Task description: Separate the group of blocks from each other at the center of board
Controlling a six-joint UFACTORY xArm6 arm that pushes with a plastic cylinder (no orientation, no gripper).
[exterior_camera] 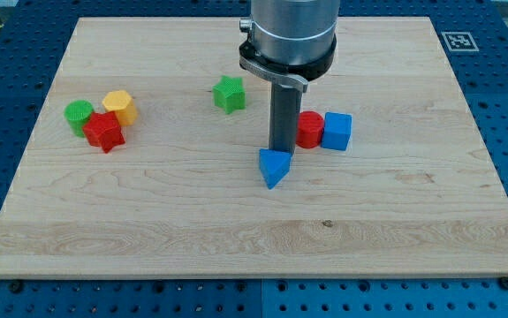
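Note:
My tip [281, 152] stands near the board's centre, touching or just behind the top of a blue triangular block [273, 167]. A red cylinder [309, 129] sits just right of the rod, partly hidden by it, and touches a blue cube [337, 131] on its right. A green star block [229, 94] lies apart, up and left of the rod. At the view's left a green cylinder [79, 115], a yellow hexagonal block [119, 107] and a red star block [104, 132] sit clustered together.
The wooden board [254, 238] lies on a blue perforated table. A fiducial marker [458, 41] sits at the board's top right corner. The arm's grey body [289, 35] hangs over the top centre.

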